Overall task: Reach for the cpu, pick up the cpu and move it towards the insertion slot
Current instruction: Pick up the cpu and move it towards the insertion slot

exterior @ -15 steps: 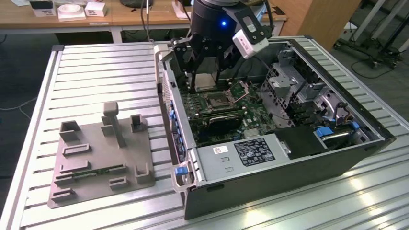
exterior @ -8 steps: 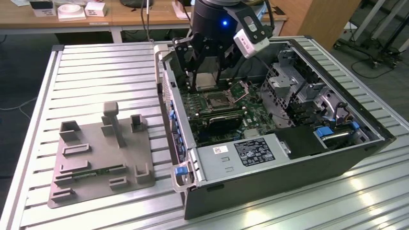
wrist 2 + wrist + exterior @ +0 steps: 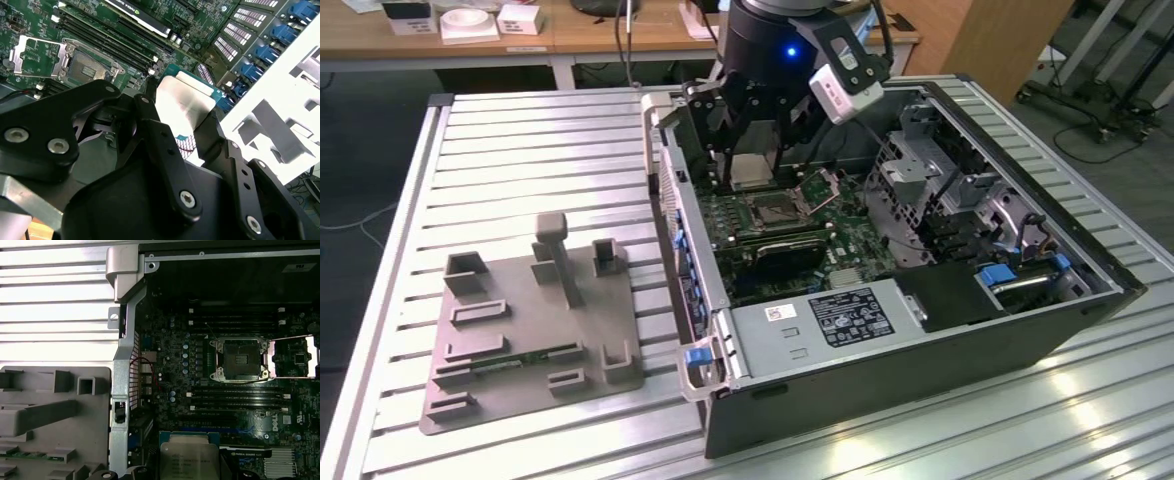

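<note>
Black linkage arms of your tool sit closest to the lens in the second wrist view, its jaws closed on the cpu, pinching it by opposite edges.

- Item, cpu: held above the open computer case, over the green motherboard and just short of the insertion slot. The first wrist view shows its silvery lid.
- Handling, as a judgement: light, stiff, flat, with a smooth metal top that could slip. The underside contacts are probably delicate, so you grip the rim only, level.
- Insertion slot: open, hinged plate swung aside, dark socket bare.
- Views: the first wrist view gives you the slot square-on. The second wrist view shows the jaw contact. The exterior view shows the grey tray on the counter, well apart from the case.
</note>
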{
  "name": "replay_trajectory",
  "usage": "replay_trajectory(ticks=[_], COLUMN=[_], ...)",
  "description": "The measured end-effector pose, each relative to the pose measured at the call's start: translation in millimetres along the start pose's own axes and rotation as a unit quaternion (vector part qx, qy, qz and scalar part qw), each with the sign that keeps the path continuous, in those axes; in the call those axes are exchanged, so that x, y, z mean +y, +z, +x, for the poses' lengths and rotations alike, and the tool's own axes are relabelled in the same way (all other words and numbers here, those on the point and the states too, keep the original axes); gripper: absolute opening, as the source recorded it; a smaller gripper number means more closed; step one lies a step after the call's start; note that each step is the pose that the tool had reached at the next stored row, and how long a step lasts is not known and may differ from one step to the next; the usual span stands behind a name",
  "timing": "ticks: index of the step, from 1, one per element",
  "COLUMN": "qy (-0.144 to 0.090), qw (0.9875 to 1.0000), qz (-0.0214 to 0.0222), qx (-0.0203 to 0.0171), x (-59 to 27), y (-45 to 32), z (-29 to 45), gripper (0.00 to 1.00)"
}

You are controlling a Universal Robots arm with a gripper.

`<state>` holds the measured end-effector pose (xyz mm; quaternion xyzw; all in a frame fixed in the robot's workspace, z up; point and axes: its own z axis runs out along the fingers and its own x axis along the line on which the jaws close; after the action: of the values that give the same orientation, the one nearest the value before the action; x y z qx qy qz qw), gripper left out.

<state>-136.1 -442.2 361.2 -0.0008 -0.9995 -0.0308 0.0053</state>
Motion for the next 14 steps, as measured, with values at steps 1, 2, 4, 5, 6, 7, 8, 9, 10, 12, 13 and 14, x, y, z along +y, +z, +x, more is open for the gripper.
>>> replay_trajectory(ticks=[1,2,4,5,6,7,8,9,10,12,13,14], qy=[0.000,0.000,0.000,0.000,0.000,0.000,0.000,0.000,0.000,0.000,0.000,0.000], qw=[1.0000,1.0000,1.0000,1.0000,1.0000,1.0000,1.0000,1.0000,1.0000,1.0000,1.0000,1.0000], qz=[0.0000,0.0000,-0.0001,-0.0001,0.0000,0.0000,0.0000,0.0000,-0.0001,0.0000,0.0000,0.0000], qx=[0.0000,0.0000,0.0000,0.0000,0.0000,0.0000,0.0000,0.0000,0.0000,0.0000,0.0000,0.0000], x=[0.0,0.0,-0.1,0.0,0.0,0.1,0.1,0.2,0.3,0.6,0.9,1.3], y=[0.0,0.0,0.1,0.1,0.1,0.1,0.0,0.0,0.1,0.1,0.2,0.2], z=[0.0,0.0,-0.5,-0.9,-1.4,-2.1,-3.0,-4.2,-5.4,-8.1,-9.4,-10.5], gripper=[0.55,0.55,0.55,0.55,0.55,0.55,0.55,0.55,0.55,0.55,0.55,0.55])
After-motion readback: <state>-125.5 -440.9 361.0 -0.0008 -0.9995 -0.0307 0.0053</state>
